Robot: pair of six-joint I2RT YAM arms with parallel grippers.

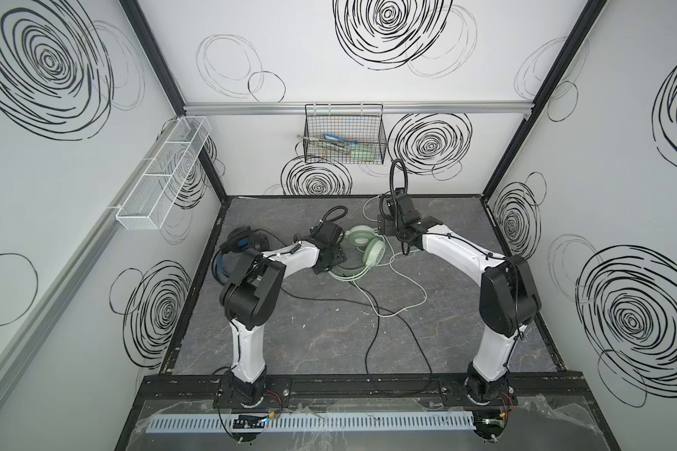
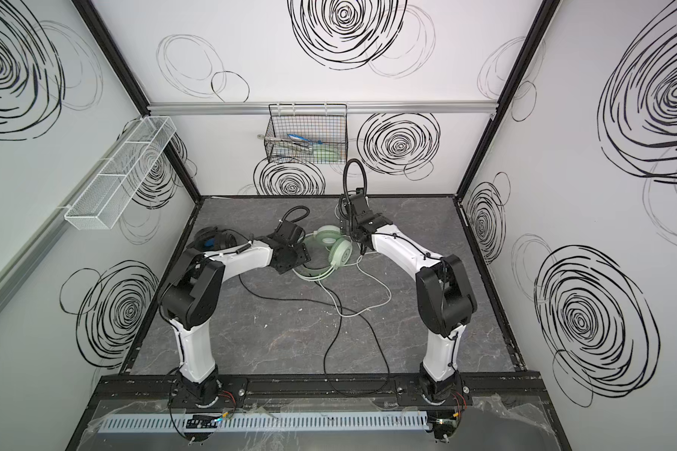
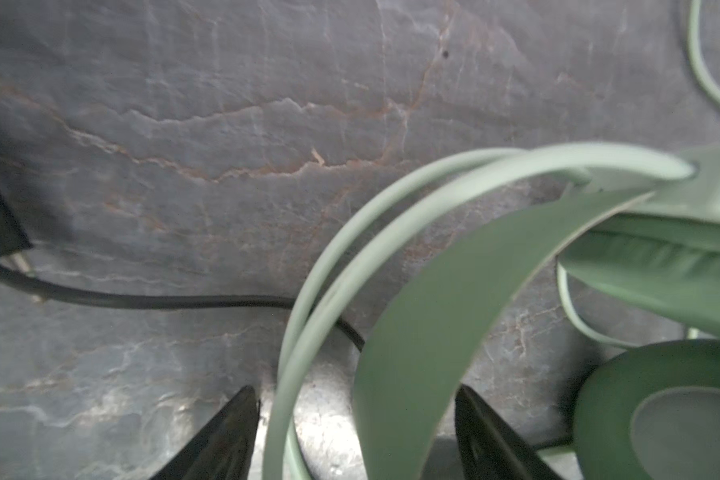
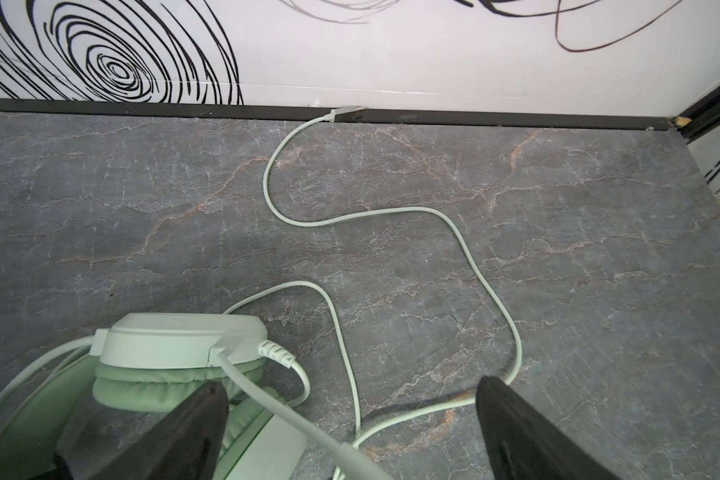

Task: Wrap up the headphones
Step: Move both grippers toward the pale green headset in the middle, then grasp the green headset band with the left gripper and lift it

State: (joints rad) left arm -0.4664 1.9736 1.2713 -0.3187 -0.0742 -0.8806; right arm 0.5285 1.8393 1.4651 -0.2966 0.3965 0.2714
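The mint-green headphones (image 1: 362, 242) (image 2: 331, 244) lie at the table's back middle, and their pale cord (image 4: 391, 210) snakes to a plug (image 4: 346, 112) at the back wall. My left gripper (image 3: 356, 395) is open and straddles their wide headband (image 3: 425, 311) and thin green hoops (image 3: 321, 291), with a gap at each finger. Over one mint earcup (image 4: 175, 336) and its boom mic (image 4: 275, 407), my right gripper (image 4: 350, 384) stands open and holds nothing. The black headphones with blue padding (image 1: 237, 242) (image 2: 212, 240) lie at the back left, partly hidden by the left arm.
The black cord (image 1: 372, 343) runs across the table middle, crosses the pale cord and loops over the front rail. On the back wall hangs a black wire basket (image 1: 344, 134) with items in it. A white mesh tray (image 1: 165, 172) hangs on the left wall.
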